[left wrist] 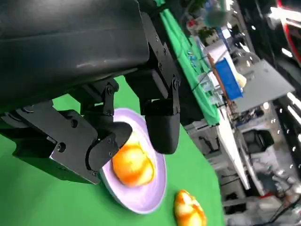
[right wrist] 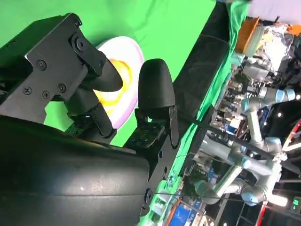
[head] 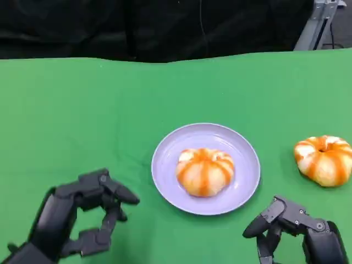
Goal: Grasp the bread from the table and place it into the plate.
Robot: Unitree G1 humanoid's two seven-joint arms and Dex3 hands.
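A round orange-and-white bread point(head: 204, 171) lies in the lavender plate point(head: 165, 165) at the table's middle; the left wrist view has this bread point(left wrist: 133, 165) on the plate point(left wrist: 141, 200) too. A second bread point(head: 324, 159) sits on the green cloth to the right of the plate, also in the left wrist view as the second bread point(left wrist: 189, 209). My left hand point(head: 82, 214) hovers at the near left, fingers apart, holding nothing. My right hand point(head: 294, 228) is at the near right, below the second bread, fingers apart and empty. In the right wrist view the plate point(right wrist: 129, 52) lies past the fingers point(right wrist: 155, 89).
The green cloth point(head: 82, 110) covers the table to a dark back edge. A metal stand point(head: 322, 25) rises at the far right. The wrist views show cluttered benches and robot arms point(right wrist: 254, 141) beyond the table.
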